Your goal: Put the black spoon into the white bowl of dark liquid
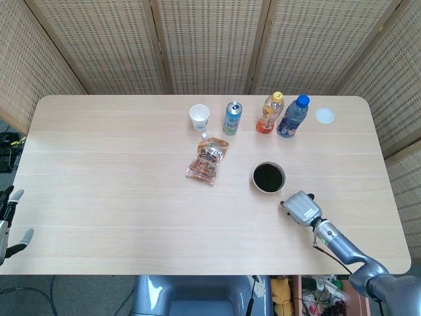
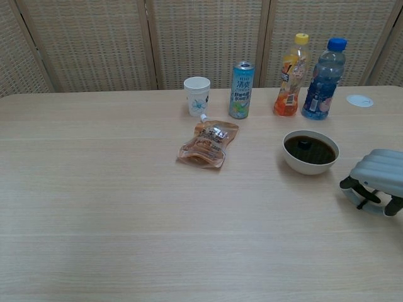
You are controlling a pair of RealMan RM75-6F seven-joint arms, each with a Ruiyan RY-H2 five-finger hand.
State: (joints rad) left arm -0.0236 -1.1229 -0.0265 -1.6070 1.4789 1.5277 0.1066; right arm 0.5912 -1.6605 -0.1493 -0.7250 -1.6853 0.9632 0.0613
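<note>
Worktop (image 1: 118, 184), pale wood, carrying the following. White bowl (image 1: 269, 178) of dark liquid, sitting right of centre; in the chest view a small dark shape is showing at the liquid's surface (image 2: 303, 143), which I am judging may be the black spoon, though it is too small to tell for certain and no spoon is lying anywhere else in sight. Right hand (image 1: 301, 207), resting low at the worktop just beside the bowl on its near right side, apart from the rim; fingers (image 2: 360, 187) are curling under the grey back of the hand, and whether they are closing on anything I cannot tell from either view. Left hand (image 1: 8, 220), hanging off the worktop's near left edge, fingers spread and holding nothing. Along the far side: white paper cup (image 1: 199, 117), blue drink can (image 1: 232, 118), orange bottle with yellow cap (image 1: 270, 113), blue-capped water bottle (image 1: 293, 116), small white lid (image 1: 324, 116) lying flat near the far right corner. Brown spouted pouch (image 1: 208, 160) lying flat between the cup and the bowl, touching neither. Step in hand, as a judgement: either the placing is already looking done, or the spoon is hiding under the right hand. The next move is calling for lifting that hand clear to confirm, without nudging the bowl.
</note>
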